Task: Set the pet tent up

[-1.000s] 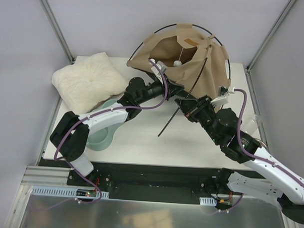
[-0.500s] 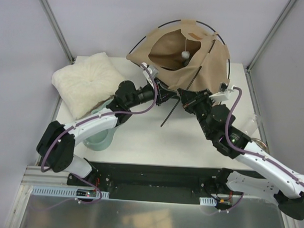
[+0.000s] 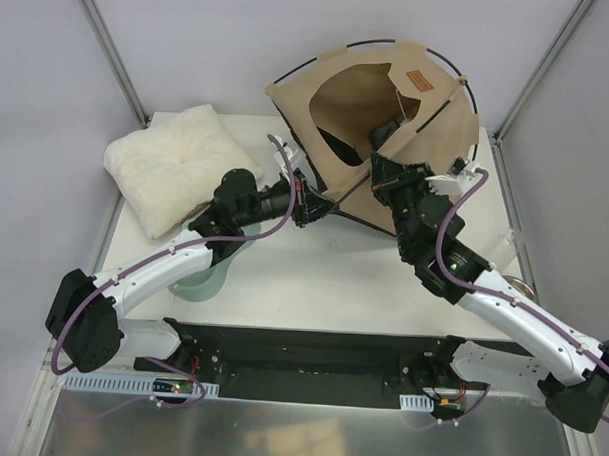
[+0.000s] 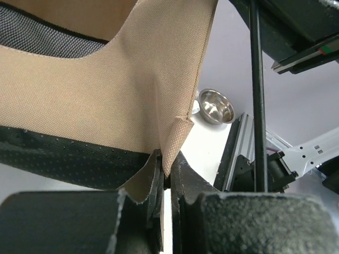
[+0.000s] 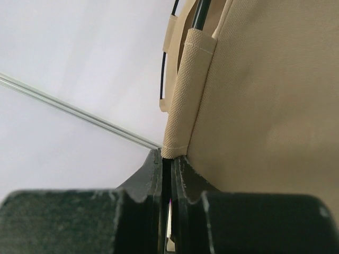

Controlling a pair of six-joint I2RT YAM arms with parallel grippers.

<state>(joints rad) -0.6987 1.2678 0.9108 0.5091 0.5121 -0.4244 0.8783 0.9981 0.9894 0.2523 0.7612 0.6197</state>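
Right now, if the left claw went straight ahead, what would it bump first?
The pet tent: the left claw is pinching its tan fabric corner, so it would probably just push into that.

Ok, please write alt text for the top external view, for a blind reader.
A tan pet tent is held raised over the table, the left end effector shut on its fabric and the right end effector on its black pole. A white cushion lies at left.
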